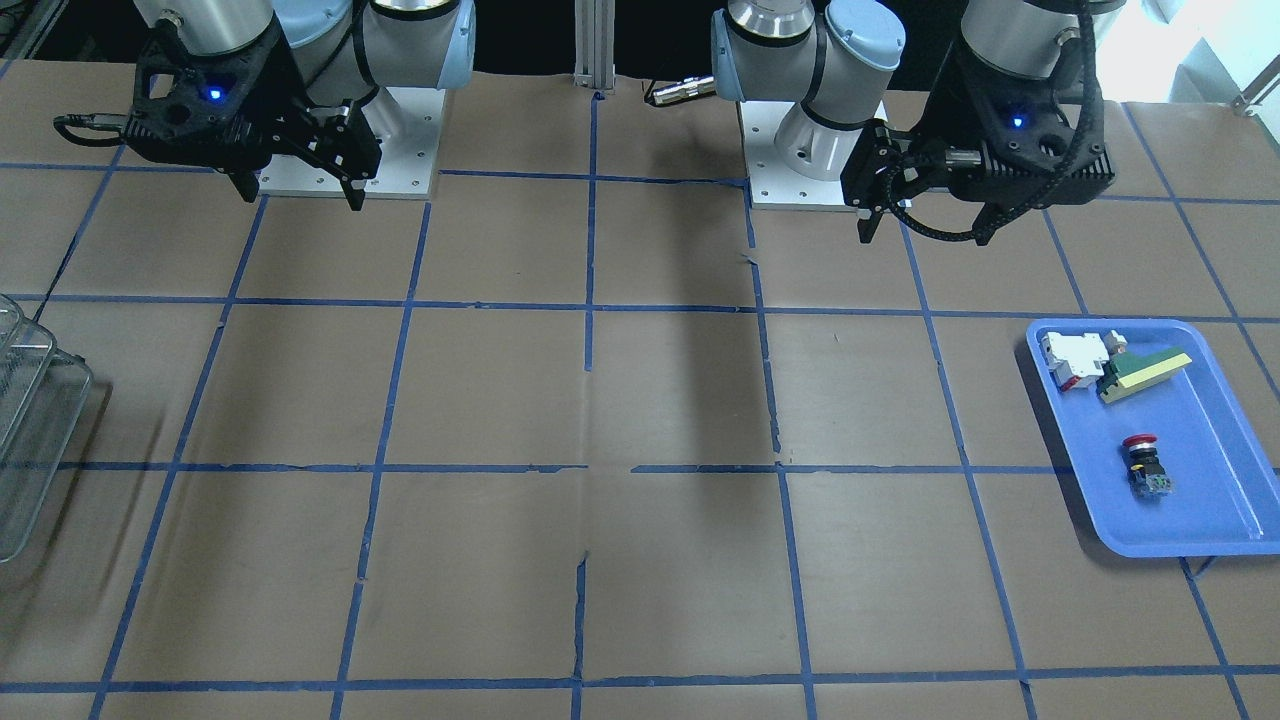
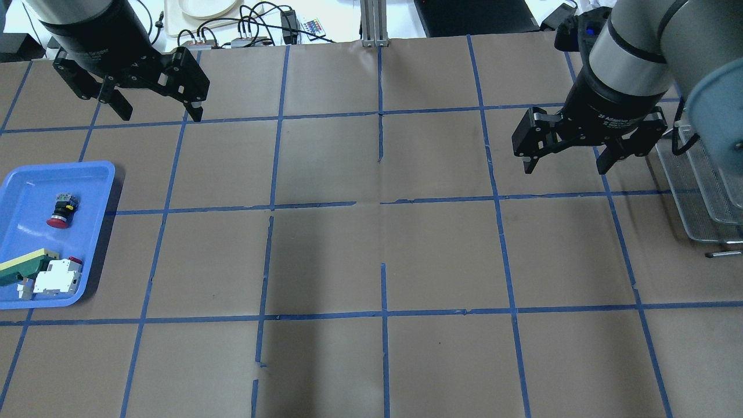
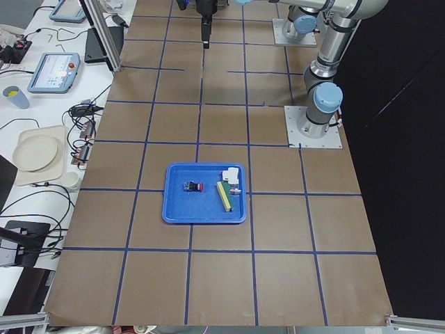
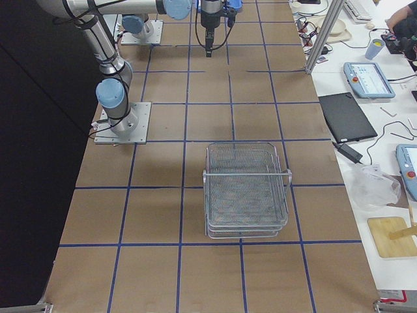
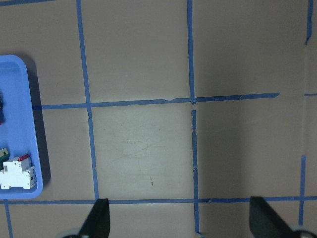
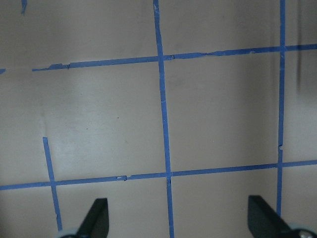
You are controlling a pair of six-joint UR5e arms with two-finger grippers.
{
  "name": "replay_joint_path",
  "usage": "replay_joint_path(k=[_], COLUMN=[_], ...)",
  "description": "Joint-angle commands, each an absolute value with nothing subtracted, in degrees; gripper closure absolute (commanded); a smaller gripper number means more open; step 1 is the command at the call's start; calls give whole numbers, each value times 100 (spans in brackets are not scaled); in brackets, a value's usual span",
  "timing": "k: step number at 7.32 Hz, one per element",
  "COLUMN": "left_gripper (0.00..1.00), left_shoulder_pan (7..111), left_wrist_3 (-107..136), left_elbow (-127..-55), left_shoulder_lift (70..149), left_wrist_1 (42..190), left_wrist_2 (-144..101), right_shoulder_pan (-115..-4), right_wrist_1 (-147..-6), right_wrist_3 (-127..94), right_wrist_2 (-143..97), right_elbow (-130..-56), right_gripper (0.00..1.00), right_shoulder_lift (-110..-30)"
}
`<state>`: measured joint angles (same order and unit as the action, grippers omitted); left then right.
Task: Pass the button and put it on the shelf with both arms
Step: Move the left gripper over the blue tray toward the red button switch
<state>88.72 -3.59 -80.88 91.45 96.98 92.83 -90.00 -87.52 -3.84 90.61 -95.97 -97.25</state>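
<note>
Nothing of the task is done yet, as far as the views show. The button [image 2: 60, 212] lies on its side in the blue tray [image 2: 29, 186] at the robot's left end of the tabletop [image 2: 383, 255]. Its red cap points toward the robot. It sits apart from the white block [image 2: 58, 277] and the green-and-yellow wedge [image 2: 23, 266], which share the tray's near corner.

The left arm [image 2: 87, 29] hangs above the tabletop on the far side of the tray. Its jaws are spread wide and hold nothing, and they are well apart from the button. The right arm [image 2: 627, 64] hangs over bare tabletop just beside the shelf [image 2: 696, 197]. Its jaws are likewise released and empty. Both wrist views show only taped tabletop between the fingertips, and the left one catches the tray's edge at its side.

The wire shelf stands at the robot's right end, and no button shows on any tier that is in view.

By my judgement every step is left. The left arm must come down over the tray, close on the button and carry it toward the middle. The right arm must then take it over there and set it on the shelf. The first grasp looks the fiddly part: the button is small and round-bodied, so it may roll, though it has room around it.
</note>
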Motion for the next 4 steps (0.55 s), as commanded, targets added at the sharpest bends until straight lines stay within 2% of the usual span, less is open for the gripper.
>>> replay_joint_path(k=[1, 4], left_gripper=[0, 0], left_shoulder_pan=[8842, 8851], left_wrist_3=[-404, -430], left_elbow=[-8112, -8112], left_shoulder_lift=[9114, 9105], left_wrist_1=[9703, 9712], left_wrist_2=[9220, 9281], right_shoulder_pan=[-9000, -9000], right_wrist_1=[-8693, -8631], right_wrist_3=[-387, -395], right_wrist_2=[9062, 9062], right_elbow=[-9598, -9598], right_gripper=[0, 0], right_shoulder_lift=[-9738, -9738])
